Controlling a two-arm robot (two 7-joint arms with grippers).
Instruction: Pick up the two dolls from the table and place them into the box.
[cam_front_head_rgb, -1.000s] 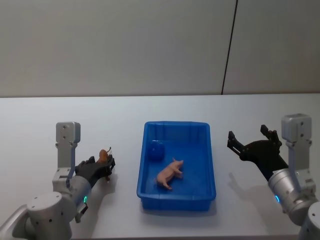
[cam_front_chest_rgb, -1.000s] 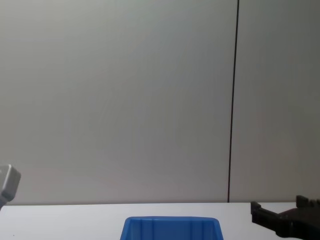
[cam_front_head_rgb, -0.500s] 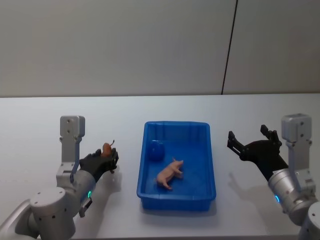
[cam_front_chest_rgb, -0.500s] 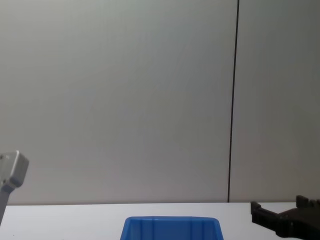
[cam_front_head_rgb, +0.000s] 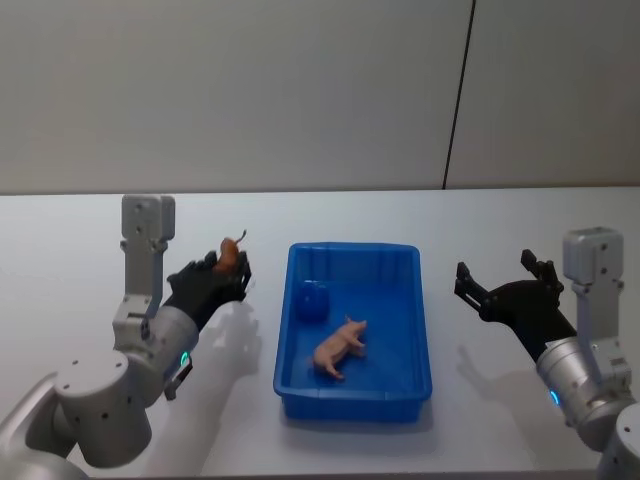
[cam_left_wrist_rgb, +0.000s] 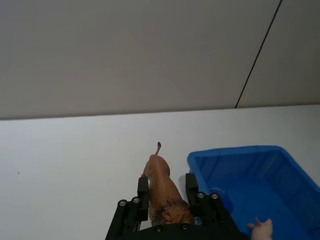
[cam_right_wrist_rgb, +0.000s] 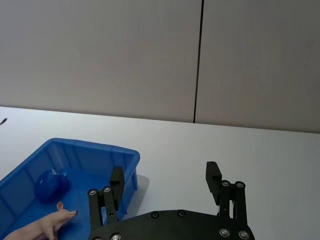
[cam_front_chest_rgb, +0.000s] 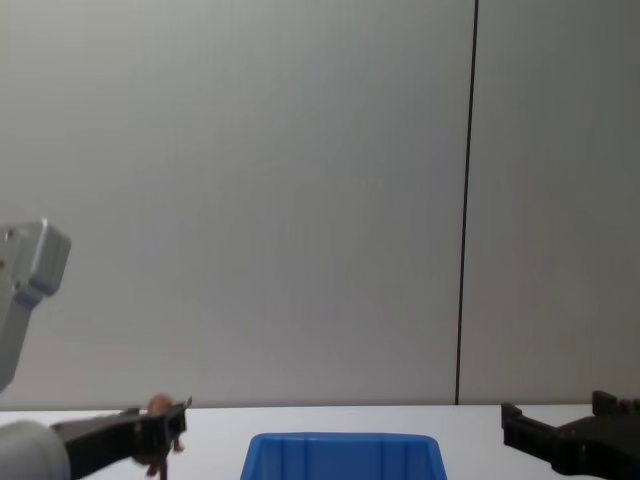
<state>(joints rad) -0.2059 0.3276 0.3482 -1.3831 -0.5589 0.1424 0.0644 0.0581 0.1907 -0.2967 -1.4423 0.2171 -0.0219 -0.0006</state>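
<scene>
My left gripper is raised above the white table, just left of the blue box, and is shut on a small brown four-legged doll with a thin upturned tail. That brown doll sits between the fingers in the left wrist view, with the box's rim close beside it. The chest view shows the brown doll at the gripper's tip. A pink pig doll lies inside the box. My right gripper hovers open to the right of the box.
A small dark blue object rests in the box's far left corner, seen again as a blue lump in the right wrist view. A plain grey wall with a dark vertical seam stands behind the table.
My left gripper has lifted the brown doll off the table and carried it up and toward the box. The right arm has stayed still.
</scene>
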